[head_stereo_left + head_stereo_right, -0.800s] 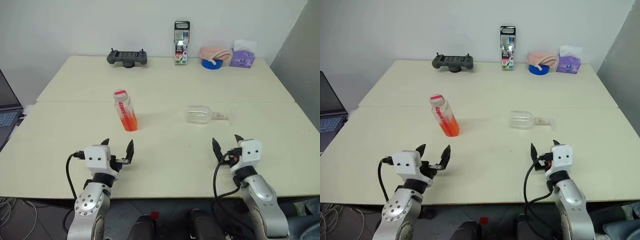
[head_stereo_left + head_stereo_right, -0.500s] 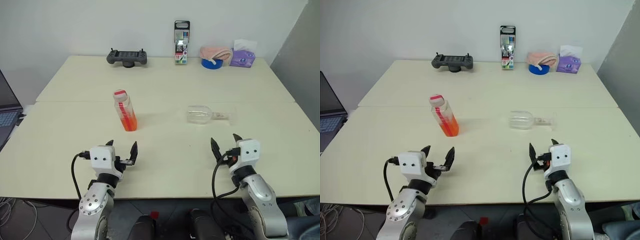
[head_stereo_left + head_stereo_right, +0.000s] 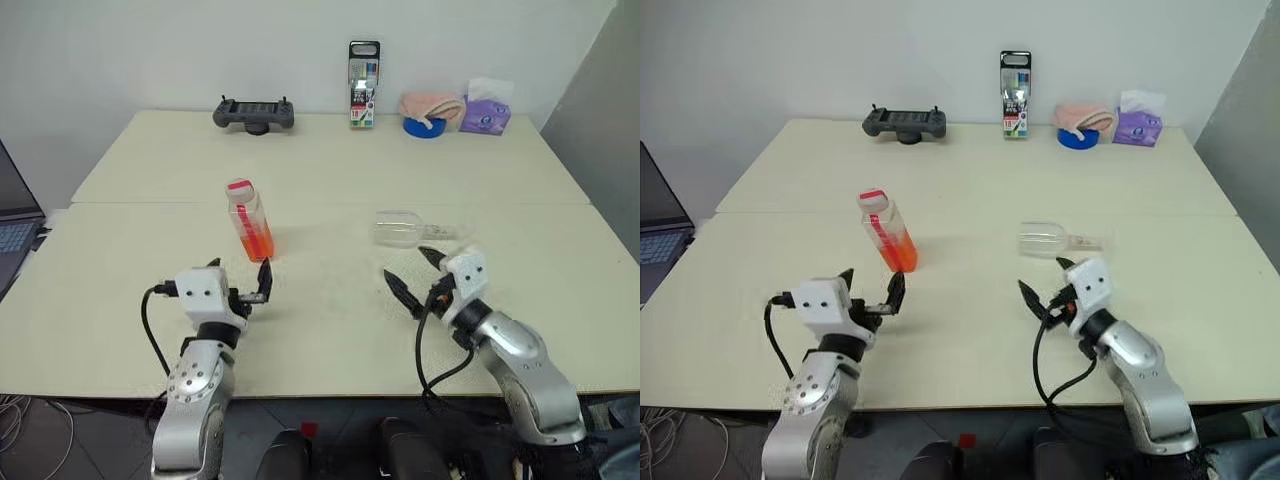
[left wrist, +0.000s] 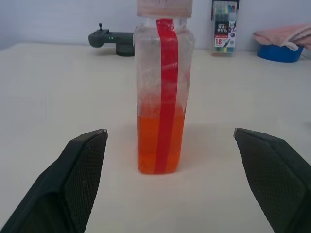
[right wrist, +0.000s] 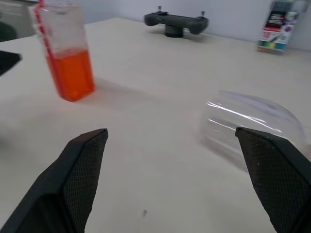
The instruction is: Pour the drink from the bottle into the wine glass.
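I have the left gripper (image 3: 238,287) low over the near part of the table (image 3: 330,180), fingers spread wide and holding nothing. It sits just short of the bottle (image 3: 249,220) and in line with it, and in the left wrist view the bottle stands centred between the two black fingers (image 4: 80,170). I judge this placement as a lined-up approach for a side grasp on the body.

The bottle stands upright on the table, left of centre. It is clear plastic with a squarish body, a red strip running down one face and a white-and-red cap still on. The drink (image 4: 160,145) is translucent orange-red and fills roughly the lower part of the body.

The right gripper (image 3: 412,278) hangs above the table right of centre, angled toward the left, fingers likewise wide apart and empty. It is close to the wine glass (image 3: 405,228) but not touching it. I judge it is on its way toward the bottle, likely for the cap.

The wine glass lies on its side, bowl toward the bottle, stem and foot pointing away to the right. It appears empty, though its clear walls make that hard to confirm. It would need standing up before any pouring.
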{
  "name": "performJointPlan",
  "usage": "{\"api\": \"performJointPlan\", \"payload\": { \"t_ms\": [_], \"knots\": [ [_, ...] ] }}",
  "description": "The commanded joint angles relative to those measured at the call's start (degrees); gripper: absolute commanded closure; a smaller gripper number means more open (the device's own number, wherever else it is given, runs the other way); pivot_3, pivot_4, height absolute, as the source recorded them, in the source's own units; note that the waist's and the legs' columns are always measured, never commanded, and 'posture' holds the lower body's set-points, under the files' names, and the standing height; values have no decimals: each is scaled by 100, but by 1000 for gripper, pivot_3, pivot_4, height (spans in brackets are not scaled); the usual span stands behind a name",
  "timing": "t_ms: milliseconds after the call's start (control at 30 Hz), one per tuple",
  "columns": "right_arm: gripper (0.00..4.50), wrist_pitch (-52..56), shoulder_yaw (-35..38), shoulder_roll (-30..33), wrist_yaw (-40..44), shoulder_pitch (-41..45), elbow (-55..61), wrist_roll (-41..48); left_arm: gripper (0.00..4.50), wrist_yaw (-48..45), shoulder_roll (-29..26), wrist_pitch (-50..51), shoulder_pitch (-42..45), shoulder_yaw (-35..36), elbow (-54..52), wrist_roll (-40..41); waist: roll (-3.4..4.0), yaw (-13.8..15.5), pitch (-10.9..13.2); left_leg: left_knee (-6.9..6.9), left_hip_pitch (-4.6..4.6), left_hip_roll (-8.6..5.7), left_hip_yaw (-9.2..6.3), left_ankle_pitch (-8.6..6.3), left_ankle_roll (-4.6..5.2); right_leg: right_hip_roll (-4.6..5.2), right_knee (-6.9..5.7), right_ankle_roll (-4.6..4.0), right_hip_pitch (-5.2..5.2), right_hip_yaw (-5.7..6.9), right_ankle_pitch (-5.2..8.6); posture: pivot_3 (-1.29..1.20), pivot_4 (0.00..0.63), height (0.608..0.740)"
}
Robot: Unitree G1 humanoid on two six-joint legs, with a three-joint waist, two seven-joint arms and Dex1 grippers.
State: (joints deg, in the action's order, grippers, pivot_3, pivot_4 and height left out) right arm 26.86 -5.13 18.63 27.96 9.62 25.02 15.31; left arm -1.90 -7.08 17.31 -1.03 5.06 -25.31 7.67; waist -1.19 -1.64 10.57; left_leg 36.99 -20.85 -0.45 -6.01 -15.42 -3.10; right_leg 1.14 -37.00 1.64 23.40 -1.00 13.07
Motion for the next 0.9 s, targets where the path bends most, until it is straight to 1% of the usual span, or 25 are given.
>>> {"api": "performJointPlan", "payload": {
  "t_ms": [33,167,267,400,633,900],
  "knots": [
    [0,572,-188,175,480,751,143,430,39,84,-160,-54,592,33,295,-271,0,-1,0,1,0,0,-4,1,0,-2,0,-3,-1,4,-2,0,150,740],
    [0,792,-133,234,679,1448,-123,623,39,240,-92,-133,1180,169,733,-270,-1,0,0,-2,-2,0,-9,0,0,-3,7,-1,-6,8,-2,0,150,740],
    [0,790,-71,203,708,1772,-327,671,39,250,-116,-239,1561,233,1135,-266,-1,3,0,-3,-7,-1,-8,0,-1,-1,12,-1,-3,8,-2,0,150,740],
    [0,680,-100,233,795,1912,-471,663,39,220,-167,-474,1881,282,1607,-287,-1,5,0,-4,-7,-1,-8,0,-1,1,12,-1,-3,7,-2,0,150,740],
    [0,553,-90,101,874,2154,-696,724,39,73,-316,-975,2399,286,2527,-293,-1,2,0,-2,-4,0,-8,0,-1,0,5,0,-2,8,-2,0,150,740],
    [0,469,-196,66,923,2226,-801,648,39,-109,-344,-1381,2818,182,3211,-336,-1,3,0,-3,-7,0,-8,0,-2,1,8,0,0,7,-2,0,150,740]
  ]
}}
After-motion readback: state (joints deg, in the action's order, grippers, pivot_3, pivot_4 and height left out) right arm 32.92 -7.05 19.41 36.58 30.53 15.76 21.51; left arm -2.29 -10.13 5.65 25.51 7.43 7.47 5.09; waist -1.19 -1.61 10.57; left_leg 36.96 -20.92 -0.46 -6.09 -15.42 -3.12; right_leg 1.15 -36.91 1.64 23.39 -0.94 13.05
